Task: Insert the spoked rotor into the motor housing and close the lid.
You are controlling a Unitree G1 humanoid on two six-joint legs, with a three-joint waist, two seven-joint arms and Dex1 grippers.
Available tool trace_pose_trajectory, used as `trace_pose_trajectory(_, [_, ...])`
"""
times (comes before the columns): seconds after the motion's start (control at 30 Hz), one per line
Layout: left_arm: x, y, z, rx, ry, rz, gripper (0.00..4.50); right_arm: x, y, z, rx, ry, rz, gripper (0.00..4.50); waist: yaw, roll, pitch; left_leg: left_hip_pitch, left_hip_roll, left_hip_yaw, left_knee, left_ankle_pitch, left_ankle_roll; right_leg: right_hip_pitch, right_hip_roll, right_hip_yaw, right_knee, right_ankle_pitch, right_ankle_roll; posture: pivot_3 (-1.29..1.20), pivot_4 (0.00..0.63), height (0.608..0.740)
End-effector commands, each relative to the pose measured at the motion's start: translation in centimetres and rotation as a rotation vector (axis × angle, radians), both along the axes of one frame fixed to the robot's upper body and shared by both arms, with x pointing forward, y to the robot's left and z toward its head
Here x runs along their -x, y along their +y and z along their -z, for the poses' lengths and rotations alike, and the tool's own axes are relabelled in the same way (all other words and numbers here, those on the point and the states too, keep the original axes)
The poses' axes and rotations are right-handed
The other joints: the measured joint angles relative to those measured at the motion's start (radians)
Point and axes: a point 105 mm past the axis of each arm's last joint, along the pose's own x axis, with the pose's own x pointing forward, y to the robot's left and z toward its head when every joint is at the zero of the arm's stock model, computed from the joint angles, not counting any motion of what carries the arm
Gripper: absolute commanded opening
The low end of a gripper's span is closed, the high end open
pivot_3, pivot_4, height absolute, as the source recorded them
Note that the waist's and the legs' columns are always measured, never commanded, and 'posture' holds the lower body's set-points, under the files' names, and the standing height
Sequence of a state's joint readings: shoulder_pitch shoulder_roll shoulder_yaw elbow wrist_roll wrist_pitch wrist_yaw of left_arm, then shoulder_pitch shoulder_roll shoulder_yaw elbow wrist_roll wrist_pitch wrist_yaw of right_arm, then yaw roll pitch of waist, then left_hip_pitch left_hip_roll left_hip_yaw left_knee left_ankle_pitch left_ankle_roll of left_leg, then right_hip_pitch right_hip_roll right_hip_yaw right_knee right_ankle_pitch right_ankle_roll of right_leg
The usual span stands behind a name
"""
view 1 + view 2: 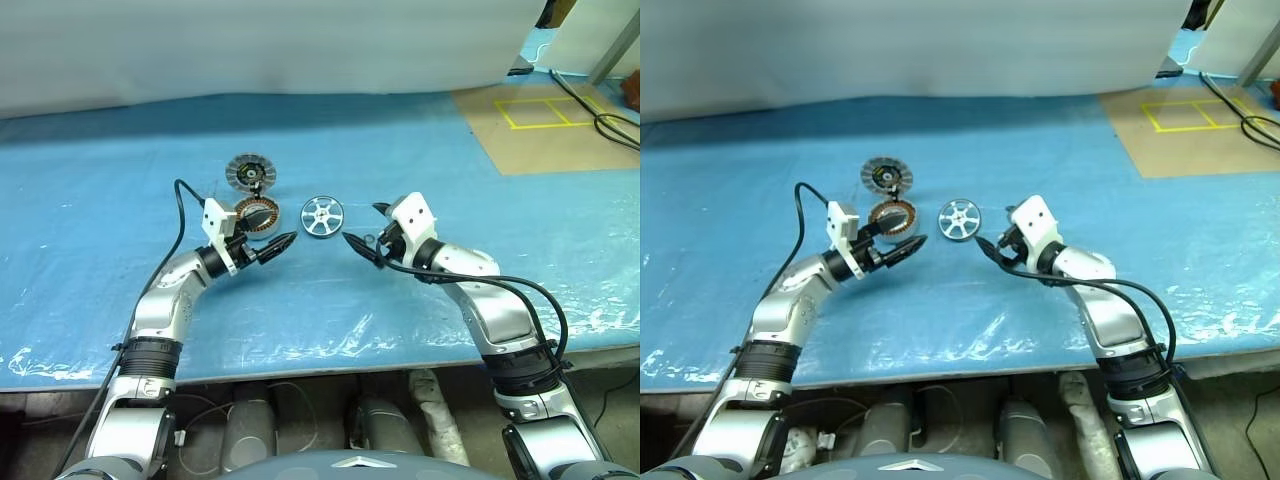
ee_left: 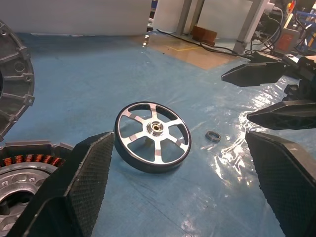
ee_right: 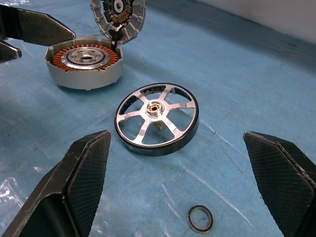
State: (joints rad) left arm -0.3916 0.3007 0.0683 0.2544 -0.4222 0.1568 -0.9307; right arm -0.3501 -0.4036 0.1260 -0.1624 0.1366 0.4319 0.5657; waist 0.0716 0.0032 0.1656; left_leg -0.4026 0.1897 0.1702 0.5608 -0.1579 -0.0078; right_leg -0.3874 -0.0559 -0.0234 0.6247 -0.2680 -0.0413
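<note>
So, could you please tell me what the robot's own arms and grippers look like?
Both arms are silver-grey metal with black ribbed joint rings. Each wrist carries a white boxy block. The left gripper and right gripper have black tapered jaws with diamond-textured inner faces. A black cable loops along each arm.

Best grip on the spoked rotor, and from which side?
Take the spoked rotor across its dark outer rim, from above. It lies tilted on the blue sheet, hub up, so only the rim offers opposed faces. The open right pincer is probably the better choice: the motor housing crowds the left side, and the small ring lies clear of the rim.
</note>
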Motion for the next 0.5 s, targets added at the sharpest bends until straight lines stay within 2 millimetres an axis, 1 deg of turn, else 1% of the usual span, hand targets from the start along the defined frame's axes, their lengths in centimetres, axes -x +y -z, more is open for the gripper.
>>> trace_pose_trajectory(0.03, [0.0,-0.1,-1.4,-0.002,-0.061,0.000,4.46,0.1,0.4,-1.3,-0.004,-0.056,-0.017,4.50,0.000,0.000,0.000,0.000,0.000,0.000,0.000,0.000,0.000,0.000,0.000,0.000,0.000,0.000,0.000,0.00,0.150,0.740])
trace_pose_trajectory(0.13, [-0.4,0.0,-1.6,-0.017,-0.068,-0.006,4.46,0.0,0.4,-1.3,-0.004,-0.058,-0.012,4.50,0.000,0.000,0.000,0.000,0.000,0.000,0.000,0.000,0.000,0.000,0.000,0.000,0.000,0.000,0.000,0.00,0.150,0.740])
trace_pose_trajectory(0.23, [-1.1,0.3,-2.6,-0.058,-0.113,-0.012,4.46,-0.2,0.3,-1.3,-0.003,-0.059,-0.004,4.50,0.000,0.000,0.000,0.000,0.000,0.000,0.000,0.000,0.000,0.000,0.000,0.000,0.000,0.000,0.000,0.00,0.150,0.740])
trace_pose_trajectory(0.3, [-1.7,0.4,-3.2,-0.125,-0.134,-0.004,4.46,-0.2,0.3,-1.2,-0.003,-0.060,0.002,4.50,0.001,0.000,0.000,0.000,0.000,0.000,0.000,0.000,0.000,0.000,0.000,0.000,0.000,0.000,0.000,0.00,0.150,0.740])
trace_pose_trajectory(0.4, [-3.3,0.9,-3.4,-0.327,-0.175,-0.001,4.46,-0.3,0.3,-1.1,-0.004,-0.060,0.006,4.50,0.000,0.000,0.000,0.000,0.000,0.000,0.000,0.000,0.000,0.000,0.000,0.000,0.000,0.000,0.000,0.00,0.150,0.740])
trace_pose_trajectory(0.5, [-4.1,1.0,-2.7,-0.584,-0.230,0.082,4.46,-0.4,0.5,-0.9,-0.001,-0.061,0.009,4.50,0.001,0.000,0.000,0.000,-0.001,0.000,0.000,0.000,0.000,0.000,0.000,0.000,0.000,0.000,0.000,0.00,0.150,0.740])
